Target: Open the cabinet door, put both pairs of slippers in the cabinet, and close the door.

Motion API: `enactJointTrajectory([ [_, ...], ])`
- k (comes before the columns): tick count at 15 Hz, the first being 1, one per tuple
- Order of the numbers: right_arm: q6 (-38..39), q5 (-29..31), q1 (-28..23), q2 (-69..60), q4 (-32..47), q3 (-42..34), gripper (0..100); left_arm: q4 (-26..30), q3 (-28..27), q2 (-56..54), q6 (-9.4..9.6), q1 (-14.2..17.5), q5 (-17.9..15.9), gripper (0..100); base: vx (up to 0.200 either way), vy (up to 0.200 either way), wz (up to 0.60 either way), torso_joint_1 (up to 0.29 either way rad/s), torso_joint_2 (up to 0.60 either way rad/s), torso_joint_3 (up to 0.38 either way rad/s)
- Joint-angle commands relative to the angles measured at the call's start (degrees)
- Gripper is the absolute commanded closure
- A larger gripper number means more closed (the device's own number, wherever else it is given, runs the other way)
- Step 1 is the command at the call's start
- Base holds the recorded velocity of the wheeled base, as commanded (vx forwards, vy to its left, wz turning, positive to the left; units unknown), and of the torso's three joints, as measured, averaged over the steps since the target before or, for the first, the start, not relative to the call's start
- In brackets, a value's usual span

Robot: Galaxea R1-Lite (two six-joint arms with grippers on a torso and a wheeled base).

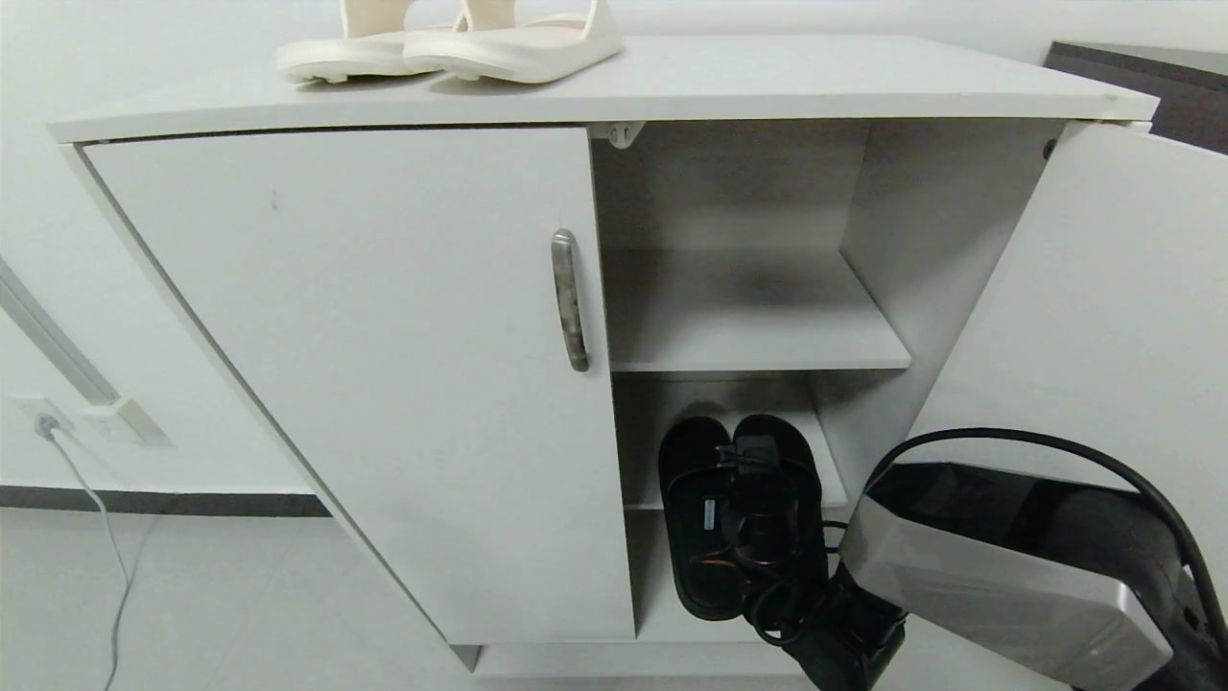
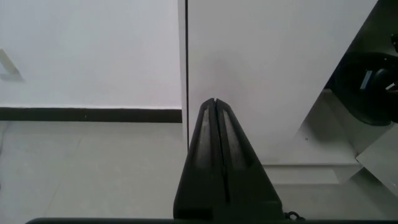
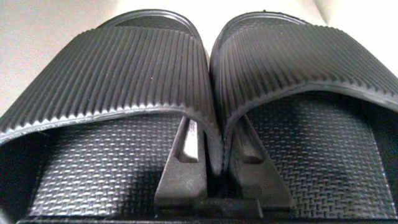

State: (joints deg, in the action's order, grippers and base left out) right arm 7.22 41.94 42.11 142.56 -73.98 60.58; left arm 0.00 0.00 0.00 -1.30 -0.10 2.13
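Observation:
The pair of black slippers (image 1: 743, 518) is side by side, toes pointing into the lower part of the white cabinet (image 1: 672, 91), whose right door (image 1: 1103, 307) stands wide open. My right gripper (image 1: 779, 587) is at their heel end. In the right wrist view my right gripper (image 3: 217, 158) is shut on the two touching inner walls of the black slippers (image 3: 124, 81), one finger inside each. A cream pair of slippers (image 1: 451, 43) rests on the cabinet top. My left gripper (image 2: 214, 106) is shut and empty, low before the closed left door (image 2: 261, 74).
The left door (image 1: 384, 365) with its metal handle (image 1: 569, 299) is closed. An upper shelf (image 1: 748, 326) inside is bare. A wall socket with a cable (image 1: 43, 422) is at the left, above the floor.

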Motion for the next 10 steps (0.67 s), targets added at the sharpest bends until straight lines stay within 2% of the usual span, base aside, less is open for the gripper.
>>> enactJointTrajectory([
  [1,-0.19,-0.01,-0.36,0.27,0.24,0.77,100,0.00,0.00,0.09,-0.01,0.01,-0.11,100,0.000,0.000,0.00,0.000,0.00,0.000],
  [6,-0.36,-0.63,-1.94,1.06,0.95,4.29,100,0.00,0.00,0.09,-0.01,0.01,-0.11,100,0.000,0.000,0.00,0.000,0.00,0.000],
  [10,-0.27,-1.42,-3.17,1.85,8.42,11.14,100,0.00,0.00,0.09,-0.01,0.01,-0.11,100,0.000,0.000,0.00,0.000,0.00,0.000],
])
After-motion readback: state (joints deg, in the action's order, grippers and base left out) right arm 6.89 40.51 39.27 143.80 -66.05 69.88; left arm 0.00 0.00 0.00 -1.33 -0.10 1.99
